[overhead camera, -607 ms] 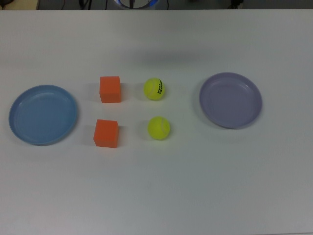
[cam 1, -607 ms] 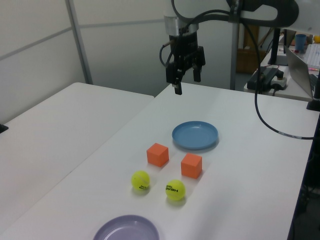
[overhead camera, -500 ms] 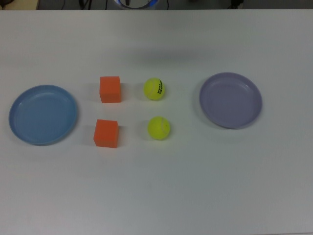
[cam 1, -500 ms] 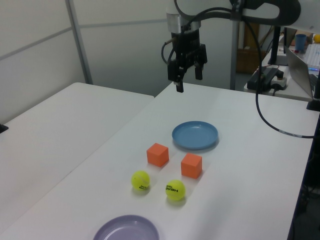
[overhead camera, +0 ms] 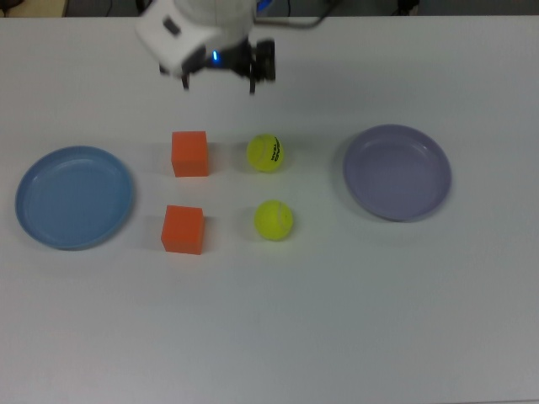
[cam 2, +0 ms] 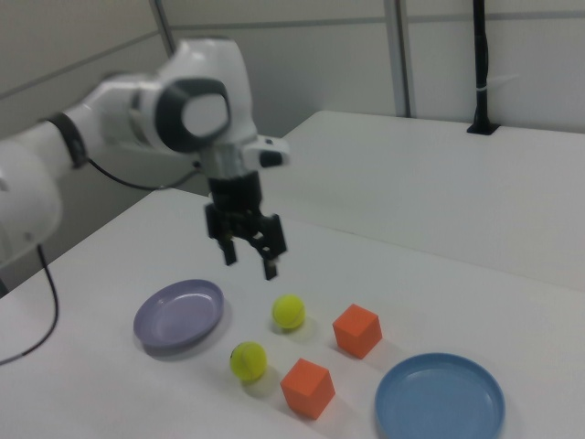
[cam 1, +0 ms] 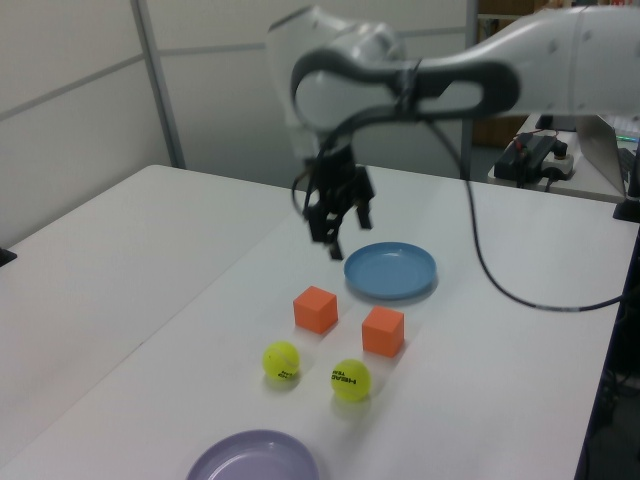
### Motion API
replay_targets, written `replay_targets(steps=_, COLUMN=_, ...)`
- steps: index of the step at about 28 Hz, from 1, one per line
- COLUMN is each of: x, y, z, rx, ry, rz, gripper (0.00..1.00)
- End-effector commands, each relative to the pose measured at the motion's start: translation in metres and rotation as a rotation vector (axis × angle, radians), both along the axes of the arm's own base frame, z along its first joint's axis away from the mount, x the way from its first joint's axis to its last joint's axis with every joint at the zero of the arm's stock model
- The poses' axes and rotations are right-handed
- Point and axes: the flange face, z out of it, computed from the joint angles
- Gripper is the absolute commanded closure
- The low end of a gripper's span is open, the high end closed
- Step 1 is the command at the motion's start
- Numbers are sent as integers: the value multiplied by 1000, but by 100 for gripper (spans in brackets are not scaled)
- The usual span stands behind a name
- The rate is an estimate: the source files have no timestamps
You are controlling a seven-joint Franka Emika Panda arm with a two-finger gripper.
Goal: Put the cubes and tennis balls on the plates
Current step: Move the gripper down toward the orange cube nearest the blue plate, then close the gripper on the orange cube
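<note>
Two orange cubes (overhead camera: 189, 153) (overhead camera: 183, 229) lie in the middle of the white table, with two tennis balls to the top view's right of them, both with black lettering (overhead camera: 266, 153). A light blue plate (overhead camera: 75, 198) lies at the top view's left and a lavender plate (overhead camera: 397, 172) at its right; neither plate has anything on it. My gripper (overhead camera: 218, 82) (cam 1: 343, 232) (cam 2: 249, 261) hangs open in the air, holding nothing and touching nothing. In the top view it is above the upper cube and the upper ball.
The white arm (cam 1: 400, 85) reaches in from the left view's right, trailing a black cable (cam 1: 500, 290) over the table. A second white table (cam 1: 110, 260) adjoins at the left view's left. A desk with equipment (cam 1: 540, 155) stands behind.
The arm has swung into the top view from beyond its upper edge. In the left view the gripper has dropped and moved left, closer to the cubes. Cubes, balls and plates have not moved.
</note>
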Motion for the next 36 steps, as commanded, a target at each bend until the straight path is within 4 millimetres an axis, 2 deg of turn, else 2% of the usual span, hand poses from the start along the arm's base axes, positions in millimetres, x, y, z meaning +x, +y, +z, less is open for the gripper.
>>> replay_targets(steps=1, x=28, y=-5, z=-37, rx=-28, ry=-37, rz=10, gripper=0)
replay_targets(steps=5, x=48, y=-11, z=-71, rx=-60, ry=-69, rz=19, gripper=0)
replay_targets(steps=6, x=58, y=-14, z=-90, rx=-77, ry=-86, rz=14, gripper=0)
replay_targets(steps=7, x=63, y=-15, z=-99, rx=-87, ry=-96, rz=9, gripper=0)
replay_targets(steps=12, x=83, y=-24, z=-140, rx=-173, ry=-152, rz=17, gripper=0)
replay_targets(steps=22, x=98, y=-41, z=-187, rx=-221, ry=-175, rz=40, gripper=0)
replay_targets(steps=25, x=99, y=-41, z=-190, rx=-226, ry=-178, rz=48, gripper=0)
replay_targets(steps=29, x=99, y=-40, z=-204, rx=-241, ry=-163, rz=61, gripper=1)
replay_targets(steps=30, x=99, y=-40, z=-204, rx=-245, ry=-163, rz=64, gripper=10)
replay_targets(steps=31, x=99, y=-40, z=-204, rx=-247, ry=-164, rz=67, gripper=27)
replay_targets(steps=32, x=99, y=-38, z=-207, rx=-246, ry=-160, rz=70, gripper=49)
replay_targets(steps=33, x=99, y=-37, z=-207, rx=-241, ry=-160, rz=62, gripper=88)
replay_targets(steps=34, x=99, y=-35, z=-207, rx=-241, ry=-161, rz=57, gripper=97)
replay_targets(steps=36, x=99, y=-34, z=-207, rx=-243, ry=-166, rz=34, gripper=100)
